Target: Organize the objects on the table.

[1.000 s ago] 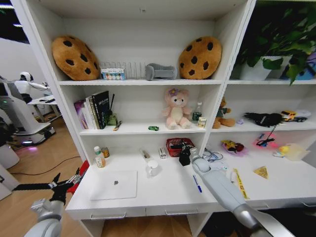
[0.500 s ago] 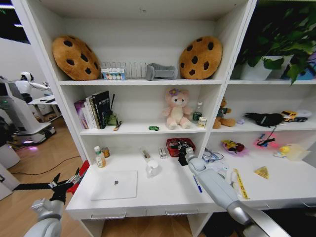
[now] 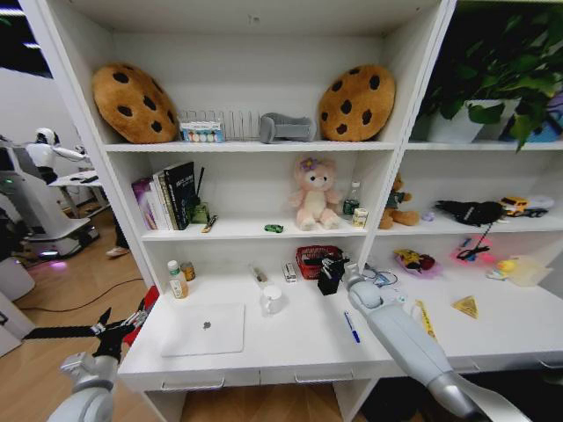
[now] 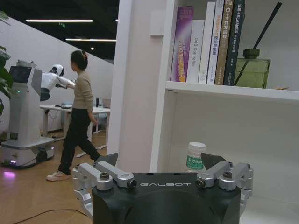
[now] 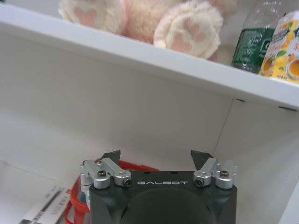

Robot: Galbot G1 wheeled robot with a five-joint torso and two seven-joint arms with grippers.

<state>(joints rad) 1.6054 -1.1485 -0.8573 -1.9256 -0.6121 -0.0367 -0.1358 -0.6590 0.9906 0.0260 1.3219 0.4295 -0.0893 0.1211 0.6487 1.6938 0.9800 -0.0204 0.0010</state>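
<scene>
Two tools apart: right tool (image 3: pixel 329 268), left tool (image 3: pixel 113 332).

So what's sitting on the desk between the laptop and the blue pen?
In the head view, a white mug stands between the laptop and the blue pen, nearer the back; further back are a small white box and the red basket.

Table (image 3: pixel 290 347): smooth white laminate top, showing a soft sheen; drawer handles reading as thin bright metal.
Laptop (image 3: pixel 204 330): matt silver metal lid.
Blue pen (image 3: pixel 351 326): glossy plastic.
Red basket (image 3: pixel 310 261): looking like plastic mesh.
Right gripper (image 5: pixel 158 158): matt black housing, silvery brushed-metal finger links.
Left gripper (image 4: pixel 160 161): wearing the same finish.
Plush toy (image 3: pixel 314 194): fuzzy pink cloth.
</scene>
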